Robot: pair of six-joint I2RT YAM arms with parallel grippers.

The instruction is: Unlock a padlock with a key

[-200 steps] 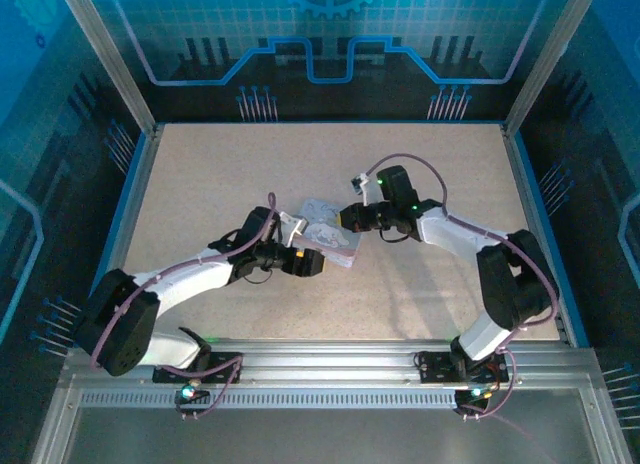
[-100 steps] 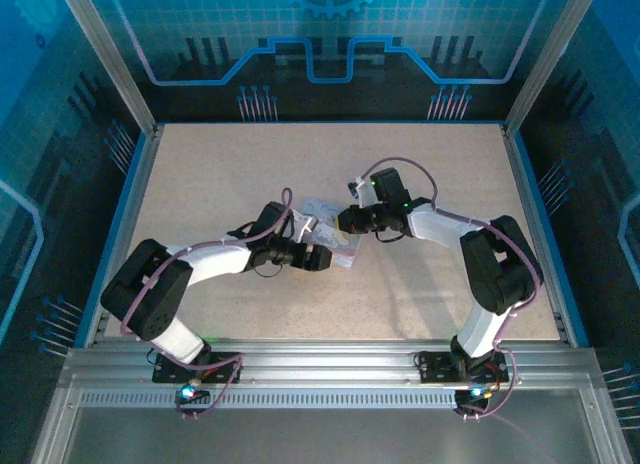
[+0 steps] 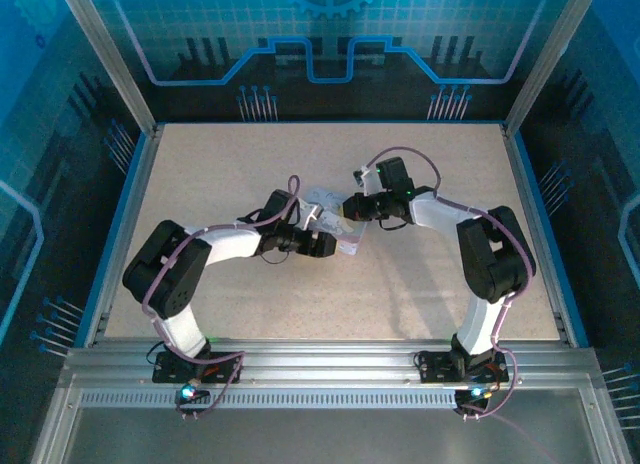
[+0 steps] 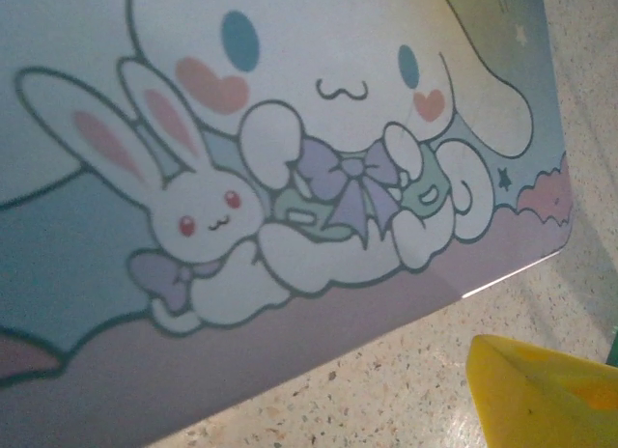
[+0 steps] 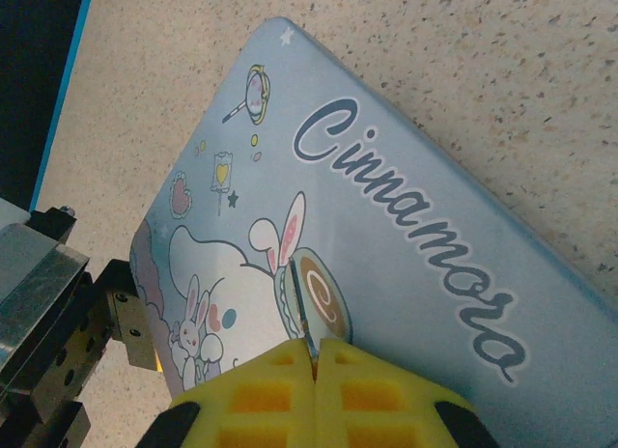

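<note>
My right gripper (image 5: 314, 350) is shut on the key (image 5: 301, 308), a thin dark blade sticking out between its yellow pads. It hovers over the lid of the pale lilac cartoon tin (image 5: 386, 226). The padlock is out of view. From above, the right gripper (image 3: 352, 206) reaches the tin (image 3: 322, 202) from the right. My left gripper (image 3: 325, 240) sits at the tin's near-left side. In the left wrist view the tin's lid (image 4: 290, 158) is very close. One yellow finger (image 4: 541, 400) stands apart from its edge over bare table, so the jaws stand wide.
The speckled beige table (image 3: 420, 284) is bounded by a blue rim and dark walls. The left arm's elbow (image 3: 170, 274) folds near the left side. The right arm's elbow (image 3: 495, 254) bulges on the right. The left gripper's metal body (image 5: 48, 303) lies beside the tin's corner.
The left arm has folded in, its elbow swinging right, and its gripper has slid a little right along the tin. The right gripper has edged farther back over the lid, still shut.
</note>
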